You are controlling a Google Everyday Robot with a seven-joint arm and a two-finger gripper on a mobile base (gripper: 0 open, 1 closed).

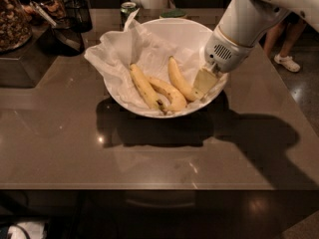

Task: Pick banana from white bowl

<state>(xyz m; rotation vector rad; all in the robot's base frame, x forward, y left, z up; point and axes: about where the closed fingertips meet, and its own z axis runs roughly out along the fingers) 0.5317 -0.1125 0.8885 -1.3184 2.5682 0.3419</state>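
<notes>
Three bananas lie in the white bowl (192,31) in the camera view. The task's banana (180,81) is the rightmost one, thick and strongly curved, in the bowl's right half, with its near end running toward the right rim. Left of it is a stubby banana (172,94), and further left a slim banana (144,86), straighter, with a dark near tip. The stubby one sits just beside the target; cannot tell if they touch. The claw (205,81) hangs from the pale arm over the bowl's right rim, right at the banana's near end; it is partly open and closing; cannot tell whether it has hold of anything. Judged handling: light, firm but easily bruised, with waxy skin that may slip. The curved body would likely pivot if pinched off-centre. The best hold looks to be across the thick middle with a moderate squeeze, as the end is too thin. The bowl is glossy, round, wide and hard. It is lined with crumpled white paper (119,59), soft and loose, which could snag or lift with the fruit. The tabletop (149,153) is grey-brown, smooth and reflective. A green can (128,9) stands beyond the bowl.
</notes>
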